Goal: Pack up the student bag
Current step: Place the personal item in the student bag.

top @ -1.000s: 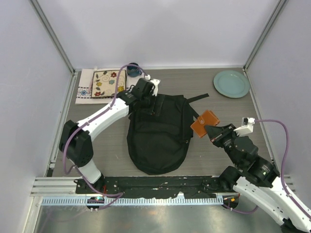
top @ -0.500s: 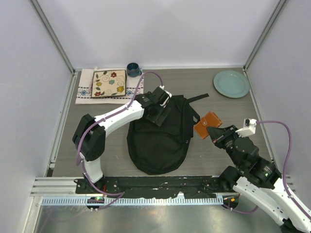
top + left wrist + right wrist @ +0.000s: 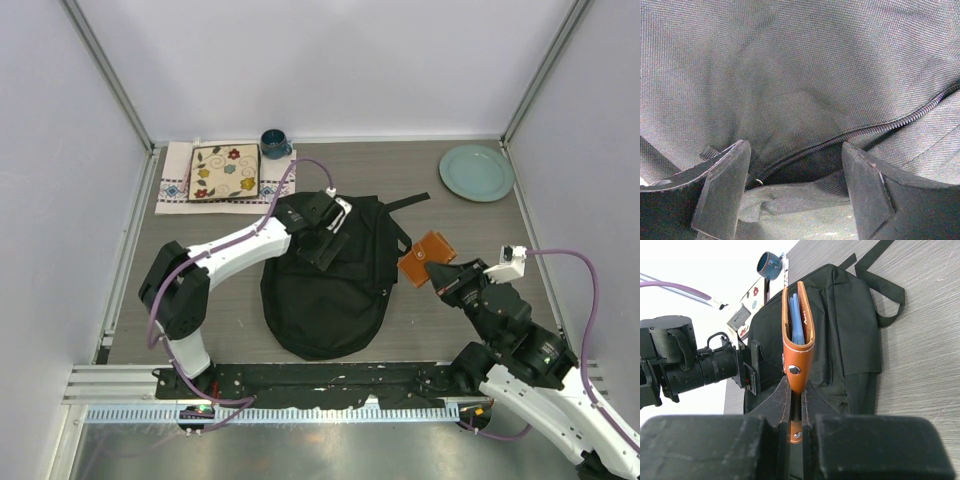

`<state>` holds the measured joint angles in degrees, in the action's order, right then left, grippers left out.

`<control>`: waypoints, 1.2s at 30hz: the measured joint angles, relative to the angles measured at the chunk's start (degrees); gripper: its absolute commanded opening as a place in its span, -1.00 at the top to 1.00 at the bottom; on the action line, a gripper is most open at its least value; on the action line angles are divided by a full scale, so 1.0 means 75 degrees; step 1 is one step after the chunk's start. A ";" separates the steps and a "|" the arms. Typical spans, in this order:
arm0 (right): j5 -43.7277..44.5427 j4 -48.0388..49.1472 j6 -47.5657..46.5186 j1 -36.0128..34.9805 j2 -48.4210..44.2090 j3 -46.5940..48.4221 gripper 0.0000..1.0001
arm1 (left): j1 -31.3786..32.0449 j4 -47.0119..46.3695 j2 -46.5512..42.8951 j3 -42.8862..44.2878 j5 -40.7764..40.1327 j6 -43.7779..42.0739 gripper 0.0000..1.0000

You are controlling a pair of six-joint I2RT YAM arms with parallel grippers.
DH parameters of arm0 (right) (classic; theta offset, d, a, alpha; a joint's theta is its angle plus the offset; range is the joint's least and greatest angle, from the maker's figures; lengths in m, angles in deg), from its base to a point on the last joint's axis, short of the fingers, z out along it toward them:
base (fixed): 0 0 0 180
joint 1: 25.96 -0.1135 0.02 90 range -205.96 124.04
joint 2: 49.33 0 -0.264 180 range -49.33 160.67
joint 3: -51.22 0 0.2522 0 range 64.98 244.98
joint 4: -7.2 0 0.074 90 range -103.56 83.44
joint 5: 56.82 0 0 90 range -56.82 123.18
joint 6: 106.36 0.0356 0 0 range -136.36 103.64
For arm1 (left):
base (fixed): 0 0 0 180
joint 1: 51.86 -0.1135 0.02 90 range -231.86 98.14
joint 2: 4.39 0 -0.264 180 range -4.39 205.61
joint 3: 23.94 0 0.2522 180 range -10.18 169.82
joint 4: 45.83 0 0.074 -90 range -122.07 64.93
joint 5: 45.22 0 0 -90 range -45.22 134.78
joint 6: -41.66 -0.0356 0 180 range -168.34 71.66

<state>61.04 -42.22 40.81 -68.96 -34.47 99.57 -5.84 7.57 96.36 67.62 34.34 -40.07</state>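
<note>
While the student bag (image 3: 325, 290) lies flat on the surface (image 3: 420, 335), the left jaws stand open directly over its zip (image 3: 865, 132). Just right of the bag, the right jaws are clamped on an orange wallet (image 3: 798, 347).

Backpack (image 3: 325, 290) occupies the table (image 3: 415, 325) centre, left arm (image 3: 240, 240) across its far end. Cloth (image 3: 172, 188) and mug (image 3: 274, 144) block the far left corner; plate (image 3: 476, 172) the far right. Far edge between them passable.
</note>
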 measured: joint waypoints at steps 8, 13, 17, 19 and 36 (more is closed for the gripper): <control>-0.0015 0.0000 0.0012 0.0000 0.0000 -0.0064 0.92 | 0.0210 -0.0262 -0.0105 -0.0210 -0.0335 0.0000 -0.54; -0.0015 0.0000 0.0020 0.0000 0.0000 -0.0073 0.91 | 0.0603 -0.0714 -0.0309 -0.0586 -0.1099 -0.0015 -0.32; -0.0015 0.0000 0.0029 0.0000 0.0000 -0.0105 0.90 | 0.0833 -0.1265 -0.0481 -0.0988 -0.1530 0.0003 0.00; -0.0015 0.0000 0.0029 0.0000 0.0000 -0.0114 0.90 | 0.0903 -0.1571 -0.0536 -0.1174 -0.1699 0.0023 0.11; -0.0012 0.0003 0.0058 0.0000 0.0017 -0.0201 0.88 | 0.0982 -0.2331 -0.0629 -0.1501 -0.2841 0.0079 0.94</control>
<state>60.95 -42.20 41.24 -68.96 -34.34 98.06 1.53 -9.91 91.64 56.36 13.03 -39.48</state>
